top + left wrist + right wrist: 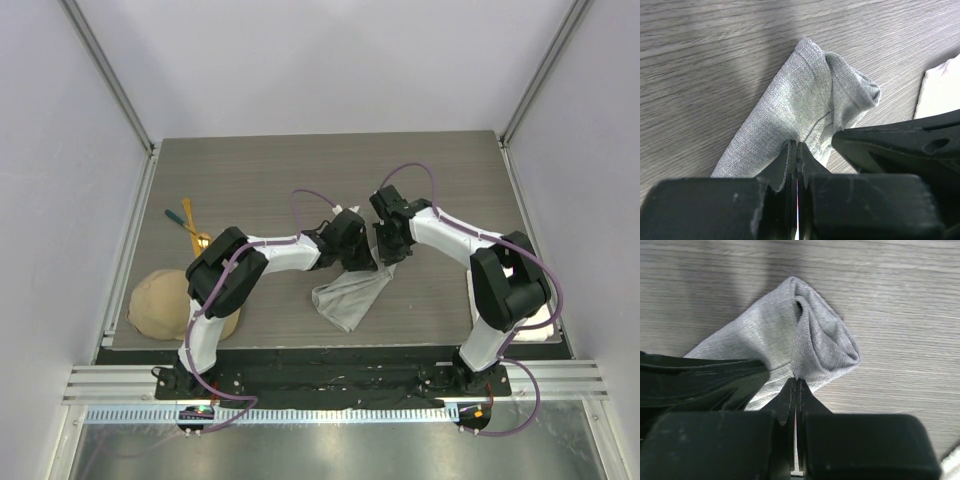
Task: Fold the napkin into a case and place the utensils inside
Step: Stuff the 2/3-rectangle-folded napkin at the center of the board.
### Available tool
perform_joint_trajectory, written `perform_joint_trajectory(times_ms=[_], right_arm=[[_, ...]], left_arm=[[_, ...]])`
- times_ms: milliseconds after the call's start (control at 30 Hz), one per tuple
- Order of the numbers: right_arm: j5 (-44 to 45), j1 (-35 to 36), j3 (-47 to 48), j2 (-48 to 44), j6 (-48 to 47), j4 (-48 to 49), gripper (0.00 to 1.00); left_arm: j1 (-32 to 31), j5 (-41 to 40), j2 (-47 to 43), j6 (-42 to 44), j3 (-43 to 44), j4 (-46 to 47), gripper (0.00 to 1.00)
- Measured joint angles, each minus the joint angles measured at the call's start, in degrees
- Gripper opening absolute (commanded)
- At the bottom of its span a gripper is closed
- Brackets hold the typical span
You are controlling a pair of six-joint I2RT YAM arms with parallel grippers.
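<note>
left claw (797, 150): clenched on napkin (347, 298) edge | right claw (797, 385): clenched on same edge, just beside left claw | napkin: bunched, trailing from both claws onto counter (440, 180), apparently gripped so as to draw a fold | utensils (190, 223): well left of left claw, not yet cased

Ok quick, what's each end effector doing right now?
Left end effector: closed, pinching the napkin.
Right end effector: closed, pinching the same napkin.

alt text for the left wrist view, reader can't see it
The left gripper, shut, pinches a crumpled light grey napkin above the wood-grain table. The right gripper grips it alongside; a white towel shows at the right edge.
</note>
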Motion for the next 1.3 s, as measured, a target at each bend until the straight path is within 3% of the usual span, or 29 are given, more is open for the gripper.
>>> perform_joint_trajectory(times_ms=[500,633,867,933,1000,1100,1300], right_arm=[[-2.01,-1.27,-2.73,2.36,-0.04,4.2,0.02],[-4.7,-2.93,-3.28,2.34,0.0,4.94,0.02],[-8.98,-4.81,-4.48,1.9,0.0,6.51,0.01],[-9.97,-5.31,-4.59,1.88,0.0,6.67,0.01],[-10.58,-5.64,-4.59,1.88,-0.02,6.71,0.01],[-11.13,-5.79,-4.52,1.9,-0.22,6.69,0.01],[-12.61,-5.77,-2.47,3.76,-0.61,6.84,0.01]], left_arm=[[-0.22,0.02,0.0,1.4,0.11,-0.04,0.04],[-0.24,0.42,-0.11,3.52,0.13,-0.04,0.24],[-0.63,0.13,-6.58,9.99,-0.48,-4.87,0.37],[-0.63,0.39,-9.92,12.98,-0.57,-6.91,0.57],[-0.63,0.42,-13.81,16.94,-0.57,-9.49,0.93],[-0.63,0.13,-19.15,22.56,-1.05,-13.29,1.0],[-0.63,-2.67,-21.88,30.03,-2.95,-20.31,1.0]])
